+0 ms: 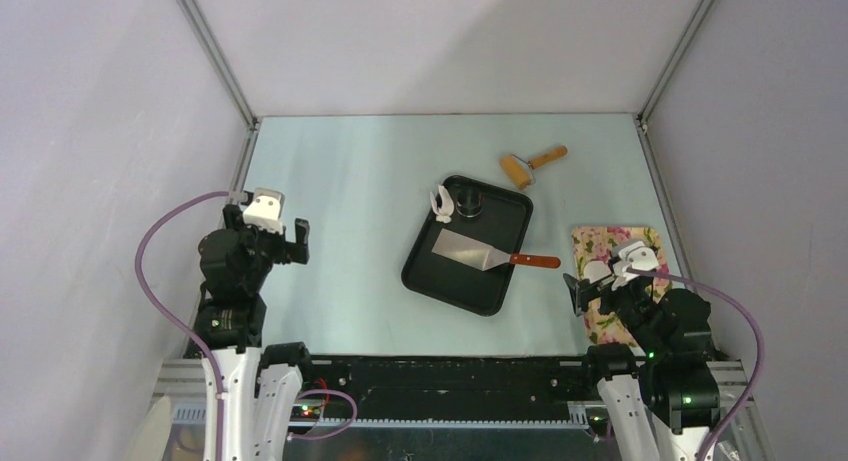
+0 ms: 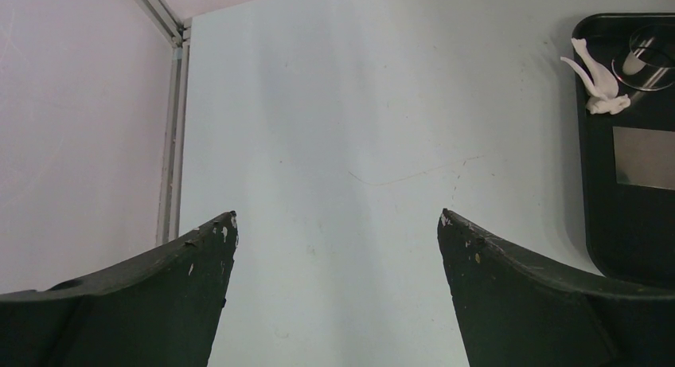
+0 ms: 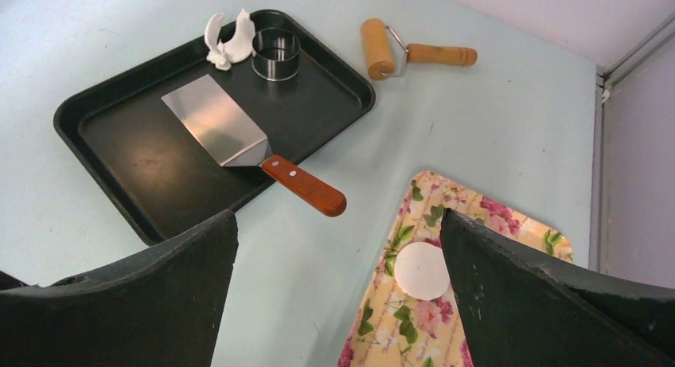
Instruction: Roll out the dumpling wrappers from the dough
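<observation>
The dough (image 1: pixel 441 203) is a small, ragged white scrap in the far left corner of the black tray (image 1: pixel 445 276), beside a round steel cutter (image 1: pixel 468 203). It also shows in the left wrist view as the dough (image 2: pixel 598 84) and in the right wrist view as the dough (image 3: pixel 227 39). A flat round white wrapper (image 3: pixel 420 271) lies on the floral board (image 3: pixel 477 216). The wooden rolling pin (image 1: pixel 530 165) rests beyond the tray. My left gripper (image 2: pixel 337 216) is open over bare table, far left of the tray. My right gripper (image 3: pixel 338 213) is open above the board's near left edge, holding nothing.
A steel spatula (image 3: pixel 215 116) with a red-brown handle lies across the tray, its handle sticking out over the right rim. The floral board (image 1: pixel 610 281) sits at the near right, partly under my right arm. Grey walls and metal frame posts enclose the table.
</observation>
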You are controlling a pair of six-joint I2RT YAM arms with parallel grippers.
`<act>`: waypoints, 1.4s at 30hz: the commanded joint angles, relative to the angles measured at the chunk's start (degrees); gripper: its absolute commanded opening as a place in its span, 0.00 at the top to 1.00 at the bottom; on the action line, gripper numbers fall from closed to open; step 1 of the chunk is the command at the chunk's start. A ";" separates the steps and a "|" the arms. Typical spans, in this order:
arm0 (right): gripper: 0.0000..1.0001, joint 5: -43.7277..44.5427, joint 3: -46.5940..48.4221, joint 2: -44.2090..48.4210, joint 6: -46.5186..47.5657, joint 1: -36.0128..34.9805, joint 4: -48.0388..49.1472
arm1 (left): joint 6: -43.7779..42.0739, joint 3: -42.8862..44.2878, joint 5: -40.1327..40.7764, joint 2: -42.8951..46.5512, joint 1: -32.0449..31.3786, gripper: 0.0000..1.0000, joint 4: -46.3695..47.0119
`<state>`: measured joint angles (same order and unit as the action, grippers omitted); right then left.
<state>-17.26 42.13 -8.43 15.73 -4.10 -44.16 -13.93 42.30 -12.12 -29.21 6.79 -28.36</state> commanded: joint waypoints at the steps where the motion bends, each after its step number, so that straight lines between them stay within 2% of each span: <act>1: 0.01 -3.62 -0.04 -0.50 2.45 0.78 -0.18 | 0.60 -0.47 -1.42 -0.33 0.38 0.00 1.98; 23: 0.01 -3.43 -0.04 0.98 2.92 0.30 -0.27 | 0.32 -0.54 -1.60 -1.97 0.42 0.00 2.09; 27: 0.01 0.51 -0.03 -2.37 0.98 -0.38 1.08 | 0.70 -0.37 0.07 -0.75 0.42 0.00 2.21; 42: 0.01 10.61 -0.47 -1.93 -4.68 1.48 4.47 | 3.53 -0.16 3.58 0.32 0.41 0.00 3.49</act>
<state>-9.80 41.89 -9.96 13.10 -2.81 -42.81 -11.99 41.95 -9.96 -29.54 6.79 -27.40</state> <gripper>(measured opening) 0.992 0.996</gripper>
